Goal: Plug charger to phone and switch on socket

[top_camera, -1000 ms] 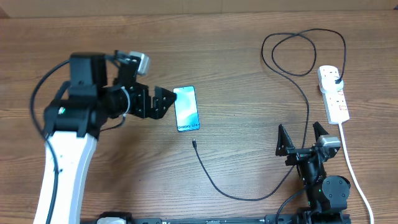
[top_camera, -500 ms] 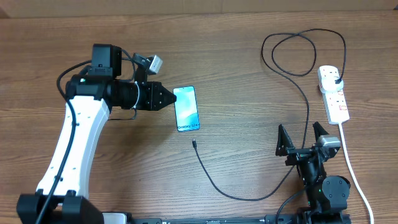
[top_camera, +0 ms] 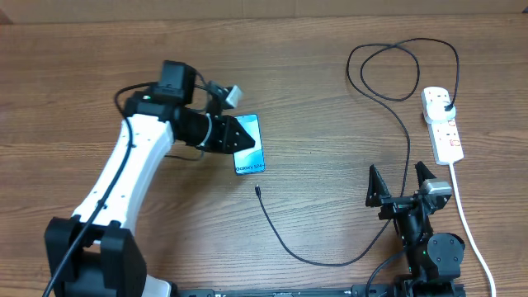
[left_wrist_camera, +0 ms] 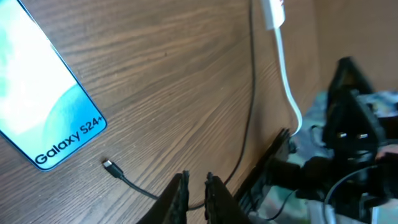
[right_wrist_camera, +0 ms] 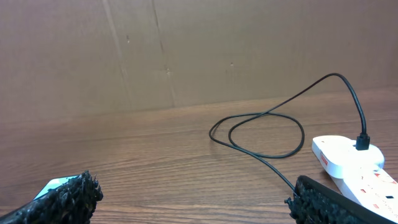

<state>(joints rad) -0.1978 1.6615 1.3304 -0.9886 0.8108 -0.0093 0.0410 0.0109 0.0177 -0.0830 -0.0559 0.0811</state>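
Currently, the left pincer (top_camera: 238,136) is hanging over the upper left part of the phone (top_camera: 252,157), its fingers (left_wrist_camera: 180,193) drawn nearly together and gripping nothing. The phone is lying flat on the desk (top_camera: 313,124) with its screen lit. The charger (top_camera: 409,148) is trailing across the desk, its connector tip lying just below the phone and apart from it, its plug sitting in the far end of the socket (top_camera: 442,125) at the right. The right pincer (top_camera: 400,186) is held wide open high above the cable.
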